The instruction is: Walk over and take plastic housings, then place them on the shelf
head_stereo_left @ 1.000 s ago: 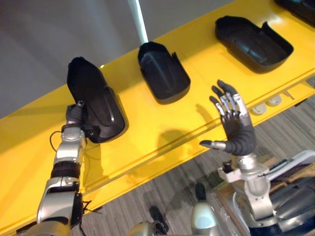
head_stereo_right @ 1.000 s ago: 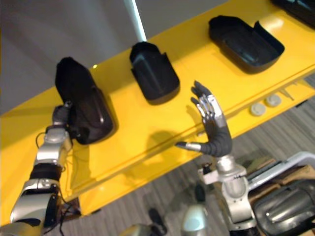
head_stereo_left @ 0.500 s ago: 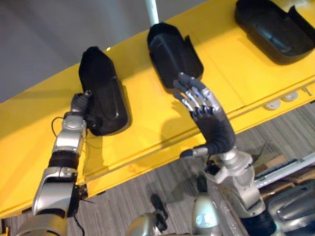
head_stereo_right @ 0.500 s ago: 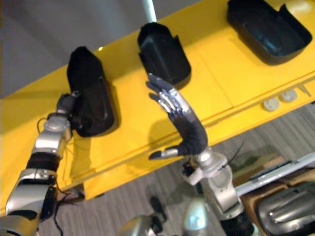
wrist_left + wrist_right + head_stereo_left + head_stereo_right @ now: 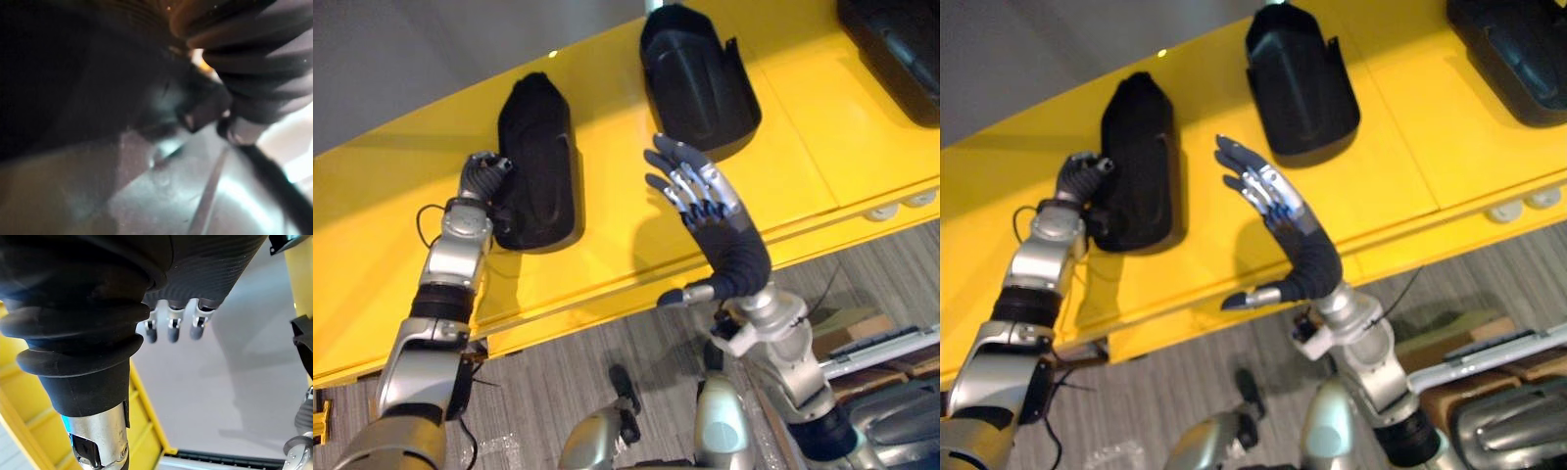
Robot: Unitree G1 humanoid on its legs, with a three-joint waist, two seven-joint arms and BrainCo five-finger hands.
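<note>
A long yellow shelf [image 5: 607, 235] carried the dark parts in a row, well apart from one another. The left hand [image 5: 481, 178] was at the shelf's left part, its fingers [image 5: 1080, 172] curled onto the side edge of a black shoe-shaped plastic housing [image 5: 543, 157] that rested on the shelf top. Its wrist view was too dark and close to show more of the grip. The right hand [image 5: 715, 223] stood raised in front of the shelf, in line with a hollow black plastic shell [image 5: 697, 78]. Its fingers [image 5: 677, 181] were straight and spread, the thumb stuck out sideways, and it held nothing. A third black plastic housing [image 5: 899, 39] lay at the shelf's far right.
</note>
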